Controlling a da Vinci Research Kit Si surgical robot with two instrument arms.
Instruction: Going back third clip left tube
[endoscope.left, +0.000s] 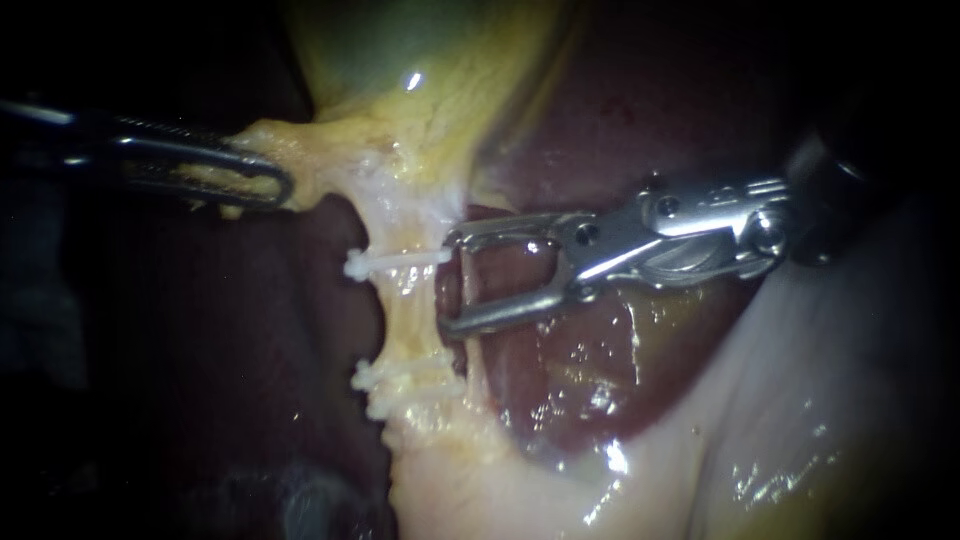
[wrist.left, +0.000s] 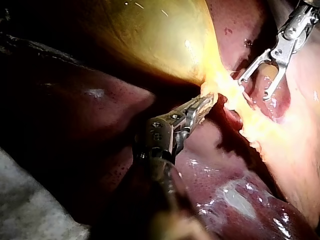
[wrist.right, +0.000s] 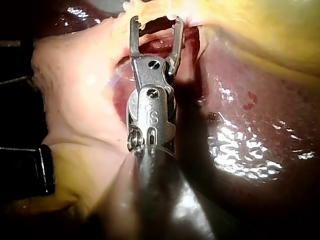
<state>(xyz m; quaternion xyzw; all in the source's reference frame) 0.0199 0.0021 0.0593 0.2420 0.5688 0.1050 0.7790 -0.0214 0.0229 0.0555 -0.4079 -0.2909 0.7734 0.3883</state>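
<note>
A pale yellow tube (endoscope.left: 408, 305) runs down from the gallbladder (endoscope.left: 420, 60). One white clip (endoscope.left: 395, 262) crosses it high up, and more white clips (endoscope.left: 400, 382) sit lower down. My right instrument (endoscope.left: 448, 282) stands just right of the tube, between the clips, with its jaws open and nothing in them. The right wrist view shows those jaws (wrist.right: 155, 21) spread wide, their tips at the tissue. My left instrument (endoscope.left: 255, 182) is shut on yellow tissue at the gallbladder's neck and holds it to the left. The left wrist view shows the same grip (wrist.left: 204, 106).
Dark red liver (endoscope.left: 600, 130) lies behind and to the right of the tube, with wet shiny patches. Pale fatty tissue (endoscope.left: 800, 400) fills the lower right. In the left wrist view my right instrument (wrist.left: 260, 75) shows beyond the tube.
</note>
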